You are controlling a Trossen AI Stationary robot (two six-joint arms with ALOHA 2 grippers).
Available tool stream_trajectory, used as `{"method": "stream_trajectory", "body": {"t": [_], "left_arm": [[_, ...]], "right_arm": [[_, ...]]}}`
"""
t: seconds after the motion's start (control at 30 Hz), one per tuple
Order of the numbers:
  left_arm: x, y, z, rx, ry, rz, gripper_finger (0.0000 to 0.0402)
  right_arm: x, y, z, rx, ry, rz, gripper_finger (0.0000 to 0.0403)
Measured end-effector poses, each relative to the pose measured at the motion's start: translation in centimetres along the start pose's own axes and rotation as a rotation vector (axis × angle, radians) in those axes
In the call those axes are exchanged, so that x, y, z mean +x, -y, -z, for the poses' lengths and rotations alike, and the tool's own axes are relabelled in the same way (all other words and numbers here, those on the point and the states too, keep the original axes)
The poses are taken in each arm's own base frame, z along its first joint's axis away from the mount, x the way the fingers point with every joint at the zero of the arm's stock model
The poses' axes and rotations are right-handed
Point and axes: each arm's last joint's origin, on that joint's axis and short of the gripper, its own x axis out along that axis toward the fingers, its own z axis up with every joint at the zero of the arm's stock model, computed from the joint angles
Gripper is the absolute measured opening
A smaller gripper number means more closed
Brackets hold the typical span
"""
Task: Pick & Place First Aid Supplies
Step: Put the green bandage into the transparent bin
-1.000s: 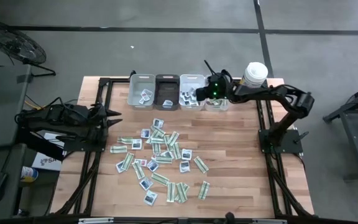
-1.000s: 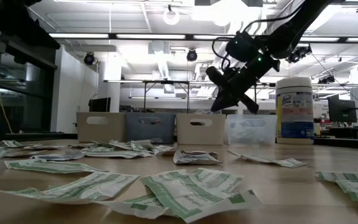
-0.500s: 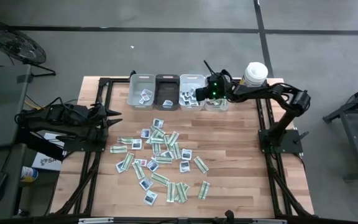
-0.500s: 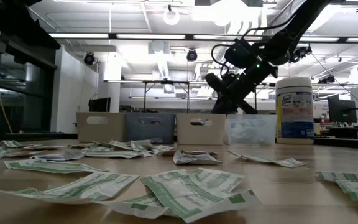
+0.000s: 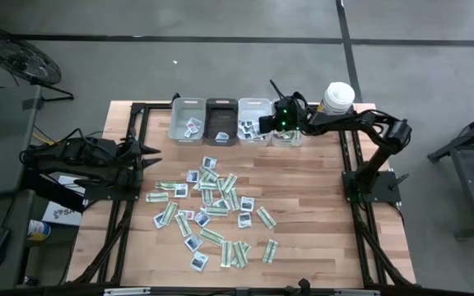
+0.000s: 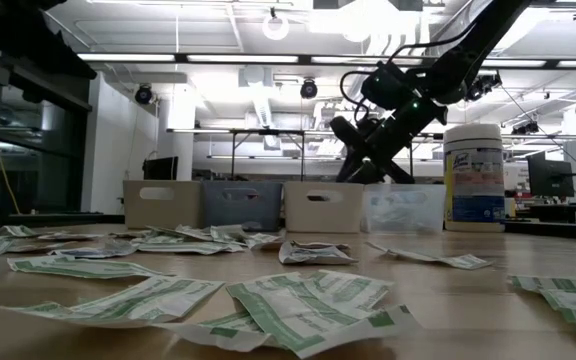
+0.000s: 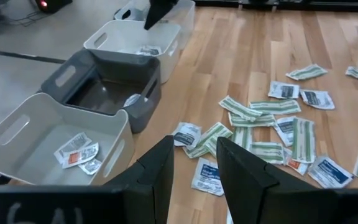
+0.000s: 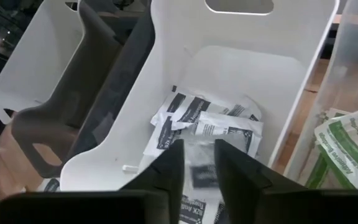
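Observation:
The first aid supplies (image 5: 212,214) lie scattered flat on the wooden table, green-and-white strips and squarish white packets (image 7: 272,124). More packets lie inside the bins. My right gripper (image 8: 197,168) hangs open over the third bin, a white one (image 5: 253,122), pointing slantwise down into it (image 6: 363,172). A blurred packet (image 8: 199,167) shows in the gap between its fingers, above the packets on the bin floor (image 8: 210,124). My left gripper (image 7: 194,168) waits open at the table's left edge (image 5: 142,152), nothing between its fingers. My right gripper has a blurred packet (image 8: 199,177) showing between its fingers, which point down into the white bin from its right side. Whether the fingers touch the packet I cannot tell.
Four bins stand in a row at the far edge: white (image 5: 188,122), dark grey (image 5: 221,122), white, and clear (image 5: 287,136) holding green-and-white strips (image 8: 353,143). A tall white canister (image 5: 338,97) stands at the far right. Bare wood lies right of the pile.

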Motion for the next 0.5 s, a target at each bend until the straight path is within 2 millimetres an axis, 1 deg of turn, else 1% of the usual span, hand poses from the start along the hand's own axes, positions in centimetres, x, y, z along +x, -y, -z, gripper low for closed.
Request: {"method": "stream_trajectory", "body": {"t": [0.1, 0.2, 0.33, 0.5], "left_arm": [[0.0, 0.1, 0.0, 0.011, -0.003, 0.025, 0.0119], [0.0, 0.1, 0.0, 0.013, -0.006, 0.046, 0.0119], [0.0, 0.3, 0.0, 0.013, -0.010, 0.088, 0.0119], [0.0, 0.4, 0.1, 0.013, -0.017, 0.150, 0.0119]], "right_arm": [[0.0, 0.0, -0.1, 0.016, 0.005, -0.004, 0.0109], [-0.1, -0.1, -0.2, 0.022, 0.006, -0.021, 0.0126], [-0.9, -0.7, -0.7, 0.028, 0.014, -0.071, 0.0133], [-2.8, -1.8, -1.4, -0.003, 0.044, -0.127, 0.0133]]}}
